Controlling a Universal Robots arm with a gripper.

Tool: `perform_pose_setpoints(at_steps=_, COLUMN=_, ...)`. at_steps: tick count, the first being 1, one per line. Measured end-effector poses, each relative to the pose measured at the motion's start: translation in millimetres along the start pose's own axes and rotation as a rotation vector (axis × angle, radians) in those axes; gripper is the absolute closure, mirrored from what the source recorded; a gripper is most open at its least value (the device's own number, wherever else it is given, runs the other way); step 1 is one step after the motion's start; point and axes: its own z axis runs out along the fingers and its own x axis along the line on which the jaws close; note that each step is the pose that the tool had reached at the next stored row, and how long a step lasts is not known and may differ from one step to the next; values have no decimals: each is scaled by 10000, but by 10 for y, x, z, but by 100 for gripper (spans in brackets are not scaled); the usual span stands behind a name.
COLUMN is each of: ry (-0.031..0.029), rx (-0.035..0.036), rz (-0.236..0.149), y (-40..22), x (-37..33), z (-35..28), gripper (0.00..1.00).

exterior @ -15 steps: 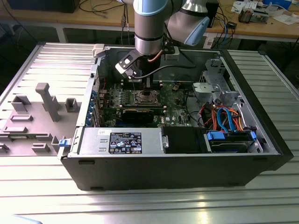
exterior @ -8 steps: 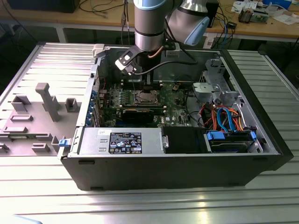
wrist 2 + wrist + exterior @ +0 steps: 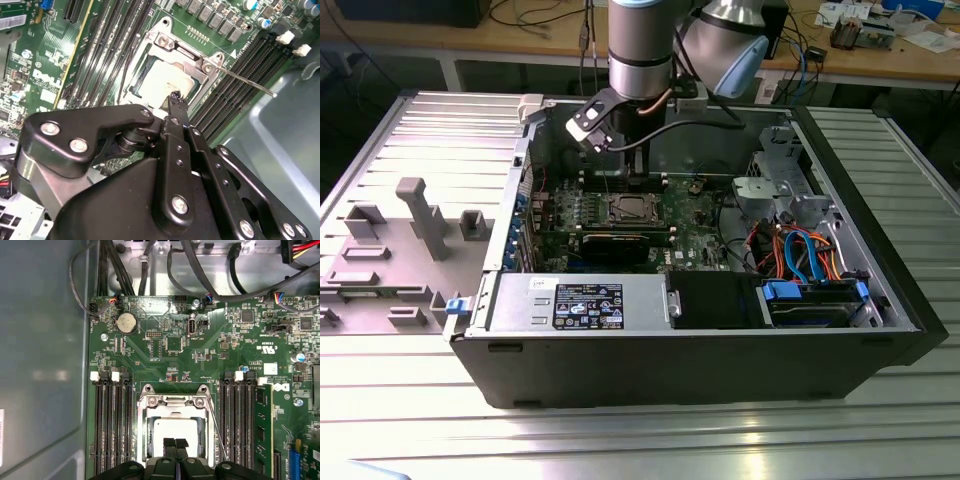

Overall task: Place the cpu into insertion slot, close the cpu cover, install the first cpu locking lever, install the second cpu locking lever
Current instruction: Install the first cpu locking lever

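The cpu (image 3: 175, 431) shows its pale silvery top inside the insertion slot (image 3: 146, 432) on the green board. The cpu cover (image 3: 175, 401) lies flat around it as a metal frame. A thin locking lever (image 3: 218, 432) slants free beside the socket; in the second wrist view this lever (image 3: 250, 83) sticks out over the memory slots. My gripper (image 3: 175, 445) hangs just above the cpu's edge, its black fingers (image 3: 178, 102) pressed together with nothing between them. In the exterior view the gripper (image 3: 628, 180) reaches down into the case over the socket (image 3: 625, 208).
Long black memory slots (image 3: 112, 430) flank the socket on both sides. Cables (image 3: 210, 270) run along the case wall behind the board. A drive cage with blue and orange cables (image 3: 800, 250) fills the exterior view's right. A grey fixture (image 3: 415, 235) stands outside the case.
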Motion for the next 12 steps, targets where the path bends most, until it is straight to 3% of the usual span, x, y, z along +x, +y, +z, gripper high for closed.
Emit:
perform_pose_setpoints(at_steps=1, ry=-1, rx=1, rz=0, y=1, x=0, z=-23, gripper=89)
perform_pose_setpoints(at_steps=12, ry=0, rx=0, rz=19, y=1, x=0, z=-25, gripper=89)
